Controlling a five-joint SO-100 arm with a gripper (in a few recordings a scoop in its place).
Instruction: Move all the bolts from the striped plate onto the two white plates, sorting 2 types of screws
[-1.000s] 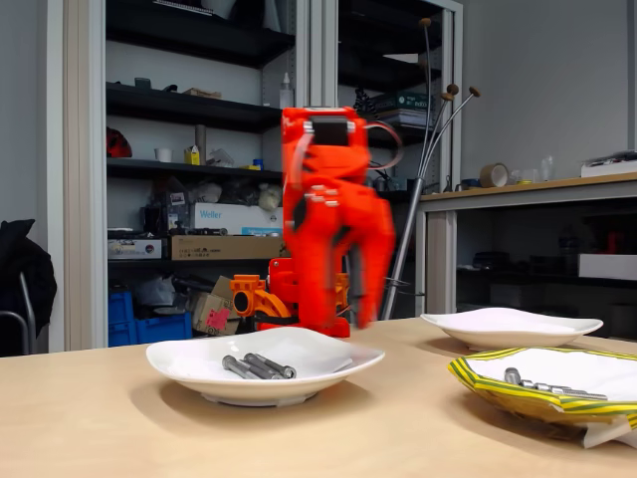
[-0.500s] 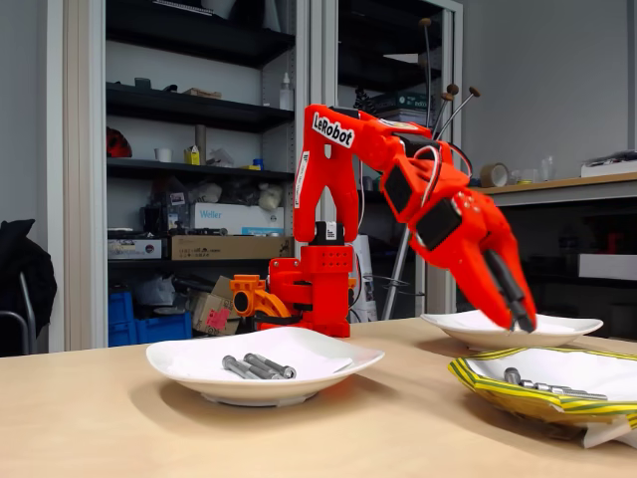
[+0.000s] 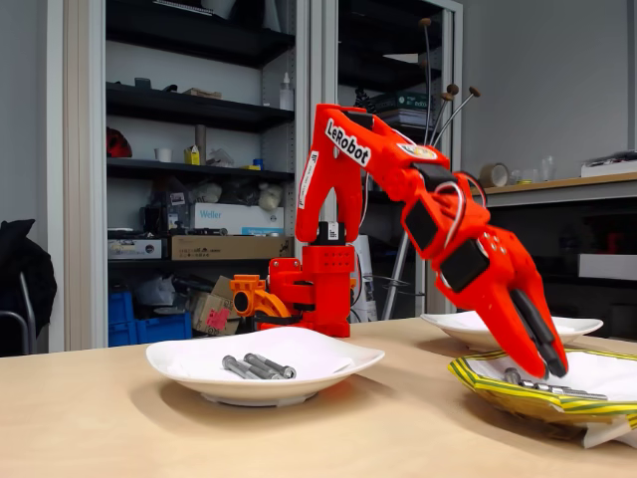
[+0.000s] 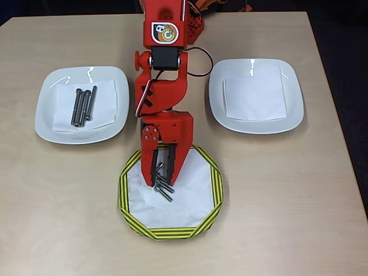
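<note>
Just now we swung the gripper (image 4: 160, 183) from the left white plate (image 4: 46, 123) down onto the striped plate (image 4: 131, 221). Its slightly parted fingers straddled the bolts (image 4: 164, 187), gripping nothing yet, so another pick looked imminent.

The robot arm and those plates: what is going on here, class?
An orange arm reaches down over the striped plate, its gripper right at a small pile of bolts; whether it holds one cannot be told. Three long bolts lie side by side on the white plate at left in the overhead view. The other white plate holds no bolts.
</note>
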